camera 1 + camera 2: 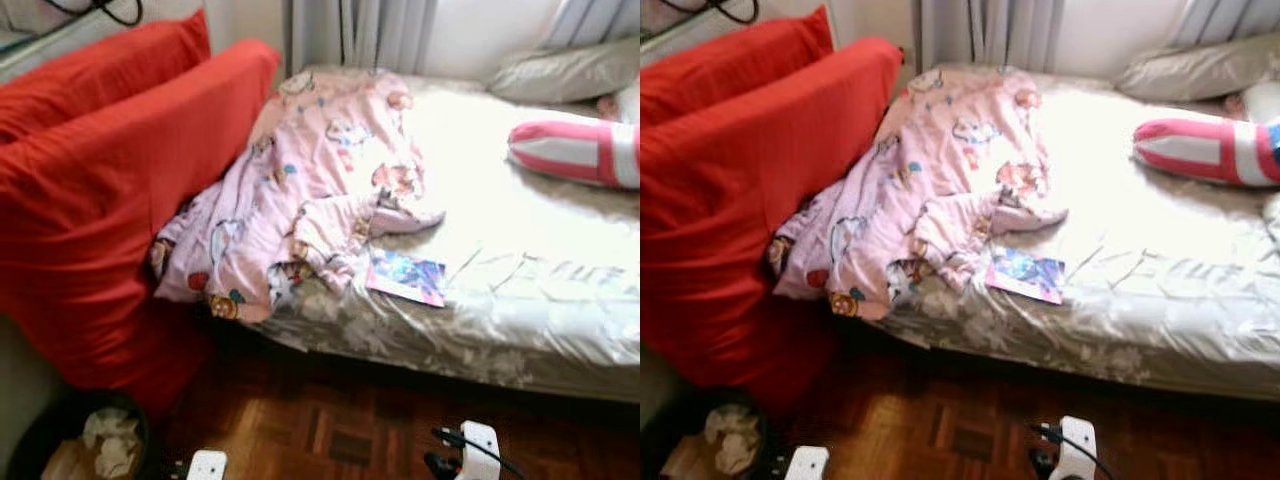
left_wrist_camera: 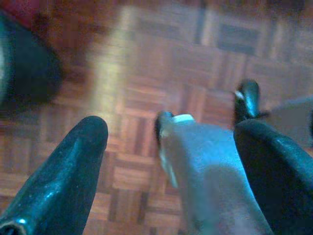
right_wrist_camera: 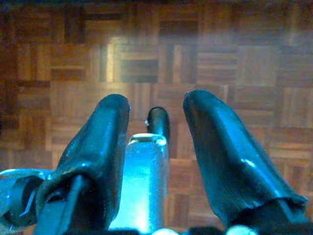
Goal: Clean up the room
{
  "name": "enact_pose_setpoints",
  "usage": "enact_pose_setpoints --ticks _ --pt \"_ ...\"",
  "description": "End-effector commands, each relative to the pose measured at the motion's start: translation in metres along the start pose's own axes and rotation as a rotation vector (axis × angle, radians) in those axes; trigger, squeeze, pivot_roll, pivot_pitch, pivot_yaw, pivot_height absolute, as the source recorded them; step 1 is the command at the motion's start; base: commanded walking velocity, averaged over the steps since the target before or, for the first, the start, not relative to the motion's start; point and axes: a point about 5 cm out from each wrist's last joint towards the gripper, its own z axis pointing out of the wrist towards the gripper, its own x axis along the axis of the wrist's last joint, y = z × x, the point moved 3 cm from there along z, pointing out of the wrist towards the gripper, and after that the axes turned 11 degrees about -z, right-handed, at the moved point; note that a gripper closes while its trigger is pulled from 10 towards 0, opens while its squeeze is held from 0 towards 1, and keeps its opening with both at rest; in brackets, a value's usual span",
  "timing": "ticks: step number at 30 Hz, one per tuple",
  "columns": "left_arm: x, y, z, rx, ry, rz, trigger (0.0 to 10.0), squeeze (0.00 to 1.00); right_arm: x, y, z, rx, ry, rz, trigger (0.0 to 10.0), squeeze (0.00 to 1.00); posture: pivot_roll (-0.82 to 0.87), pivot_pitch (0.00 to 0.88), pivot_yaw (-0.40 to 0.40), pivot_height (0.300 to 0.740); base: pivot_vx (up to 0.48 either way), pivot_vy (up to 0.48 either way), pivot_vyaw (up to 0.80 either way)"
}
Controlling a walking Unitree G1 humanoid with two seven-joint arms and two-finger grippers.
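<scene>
A crumpled pink cartoon-print blanket point(image 1: 310, 190) lies over the left half of the bed point(image 1: 540, 300), one corner hanging down by the red cushions. A colourful booklet point(image 1: 406, 277) rests flat near the bed's front edge, just right of the blanket. At the floor's lower left stands a dark bin point(image 1: 70, 440) holding crumpled paper point(image 1: 108, 438). Both arms hang low over the parquet floor. My left gripper point(image 2: 171, 129) is open, nothing between its fingers. My right gripper point(image 3: 157, 103) is also open and holds nothing.
Two big red cushions point(image 1: 110, 170) lean against the bed's left side. A grey pillow point(image 1: 565, 72) and a pink-and-white striped cushion point(image 1: 580, 152) lie at the bed's far right. Parquet floor point(image 1: 330, 430) runs between me and the bed.
</scene>
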Motion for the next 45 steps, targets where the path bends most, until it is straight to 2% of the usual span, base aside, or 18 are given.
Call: enact_pose_setpoints --ticks 1,2,7,17,19,20,22,25,29,32,36,37,40,41,42,44,45 --pt "0.004 0.003 0.000 0.002 0.056 -0.026 10.0 0.00 -0.006 0.004 -0.002 -0.015 -0.013 0.008 10.0 0.00 0.15 0.059 -0.024 0.740 0.000 0.000 0.00" --pt "0.010 0.003 -0.001 0.006 0.110 -0.033 10.0 0.00 -0.005 0.005 -0.002 -0.018 -0.009 0.012 10.0 0.00 0.16 0.065 -0.025 0.740 0.000 0.000 0.00" --pt "0.023 0.002 -0.004 0.023 0.229 -0.041 10.0 0.00 -0.004 0.006 -0.002 -0.018 -0.006 0.014 10.0 0.00 0.16 0.078 -0.031 0.740 0.000 0.000 0.00" --pt "0.029 0.007 -0.007 -0.004 0.297 -0.034 10.0 0.00 -0.003 0.007 -0.002 -0.015 0.001 0.014 10.0 0.00 0.16 0.096 -0.037 0.740 0.000 0.000 0.00" --pt "0.031 0.008 -0.007 -0.016 0.302 -0.008 10.0 0.00 -0.003 0.006 -0.002 -0.009 -0.004 0.002 10.0 0.00 0.16 0.099 -0.040 0.740 0.000 0.000 0.00" --pt "0.079 -0.001 -0.008 -0.034 0.439 0.037 10.0 0.00 -0.003 0.005 -0.002 -0.006 -0.002 0.004 10.0 0.00 0.16 0.101 -0.041 0.740 0.000 0.000 0.00" --pt "0.119 -0.002 -0.013 -0.062 0.555 0.090 10.0 0.00 -0.003 0.005 -0.002 -0.005 0.000 0.007 10.0 0.00 0.16 0.100 -0.041 0.740 0.000 0.000 0.00" --pt "0.123 0.004 -0.014 -0.089 0.583 0.106 10.0 0.00 -0.003 0.005 -0.002 -0.003 0.001 0.006 10.0 0.00 0.16 0.101 -0.040 0.740 0.000 0.000 0.00" --pt "0.142 0.011 -0.020 -0.113 0.672 0.098 10.0 0.00 -0.003 0.006 -0.002 -0.008 0.002 0.009 10.0 0.00 0.16 0.106 -0.042 0.740 0.000 0.000 0.00" --pt "0.145 0.012 -0.018 -0.128 0.657 0.110 10.0 0.00 -0.003 0.006 -0.002 -0.009 0.000 0.008 10.0 0.00 0.16 0.105 -0.042 0.740 0.000 0.000 0.00" --pt "0.123 0.004 -0.008 -0.112 0.494 0.160 10.0 0.00 -0.005 0.006 -0.002 -0.009 -0.004 0.012 10.0 0.00 0.16 0.102 -0.035 0.740 0.000 0.000 0.00" --pt "0.111 -0.005 -0.006 -0.077 0.436 0.172 10.0 0.00 -0.005 0.005 -0.002 -0.008 -0.003 0.013 10.0 0.00 0.15 0.101 -0.032 0.740 0.000 0.000 0.00" --pt "0.094 -0.025 -0.006 0.001 0.364 0.174 10.0 0.00 -0.005 0.005 -0.002 -0.010 -0.003 0.015 10.0 0.00 0.16 0.101 -0.031 0.740 0.000 0.000 0.00" --pt "0.086 -0.034 -0.007 0.039 0.335 0.153 10.0 0.00 -0.005 0.005 -0.002 -0.011 -0.003 0.015 10.0 0.00 0.16 0.101 -0.031 0.740 0.000 0.000 0.00" --pt "0.076 -0.048 -0.009 0.089 0.299 0.106 10.0 0.00 -0.005 0.006 -0.002 -0.013 -0.004 0.015 10.0 0.00 0.16 0.101 -0.032 0.740 0.000 0.000 0.00" --pt "0.066 -0.067 -0.013 0.156 0.270 0.008 10.0 0.00 -0.005 0.006 -0.002 -0.014 -0.005 0.015 10.0 0.00 0.16 0.102 -0.034 0.740 0.000 0.000 0.00" --pt "0.066 -0.067 -0.013 0.156 0.270 0.008 10.0 0.00 -0.005 0.006 -0.002 -0.014 -0.005 0.015 10.0 0.00 0.16 0.102 -0.034 0.740 0.000 0.000 0.00"
